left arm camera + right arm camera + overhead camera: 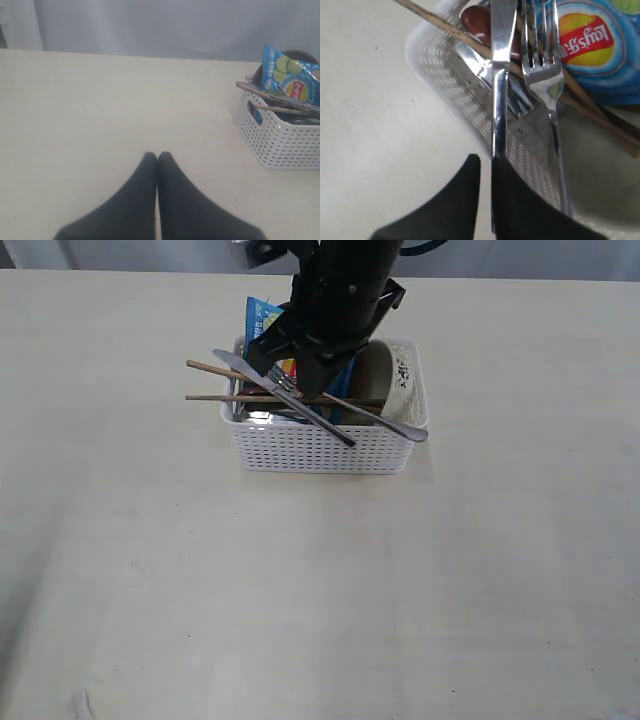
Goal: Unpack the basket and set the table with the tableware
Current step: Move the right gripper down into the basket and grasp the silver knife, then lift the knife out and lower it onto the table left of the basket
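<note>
Your right jaws stand a little apart. A thin strip of bench (150, 570) shows between the two black fingers (520, 210), and nothing sits in that strip. They hang just over the rim of the basket (445, 75), at the handle part of the knife (499, 75). The handle goes under one finger, and you cannot tell if that finger touches it. Your left jaws are together, fingers (135, 200) tip against tip, holding nothing, high over bare bench well apart from the basket.

The knife is bright steel and lies slanted across the top of the basket, its blade sticking out past the rim. The steel fork (545, 65) lies just beside it, and its handle end passes over the rim at the opposite corner. Two wooden chopsticks (215, 382) lie under both, with their ends jutting beyond one short side of the basket. Something reddish-brown (475, 20) shows below them inside. The cream bowl (385, 380) stands tilted on its edge at the end of the basket away from the chopstick tips, and a blue chip bag (590, 40) stands upright beside it.

The basket is white with small holes, a flared rim and a handle slot. Open bench spreads on every side of it.
</note>
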